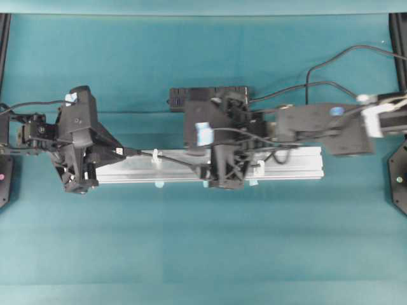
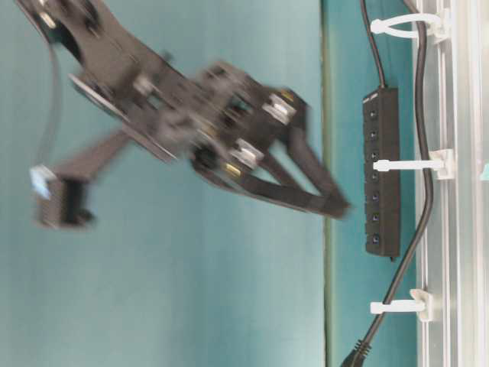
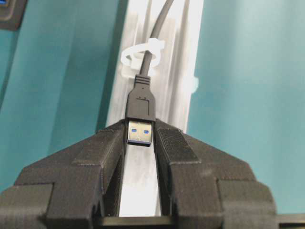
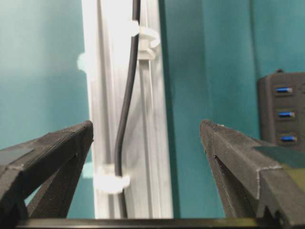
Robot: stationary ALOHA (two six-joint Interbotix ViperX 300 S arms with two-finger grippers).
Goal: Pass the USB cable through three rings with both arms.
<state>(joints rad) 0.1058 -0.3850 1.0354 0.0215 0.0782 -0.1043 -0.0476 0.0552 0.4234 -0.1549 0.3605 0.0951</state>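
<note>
USB cable [image 3: 141,112], far end cut off

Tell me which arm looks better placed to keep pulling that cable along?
Probably the left: its end effector is clamped on the USB cable's plug, just past a ring. The right end effector gapes open above the rail, holding nothing.

Non-task stuff: teal counter [image 1: 191,254] under everything. Black multi-port hub [image 2: 380,172] lies flat on it, beside the silver rail but apart from it, ports in one row; blue USB sockets show in the right wrist view. Its cord [image 2: 370,38] trails off frame.
</note>
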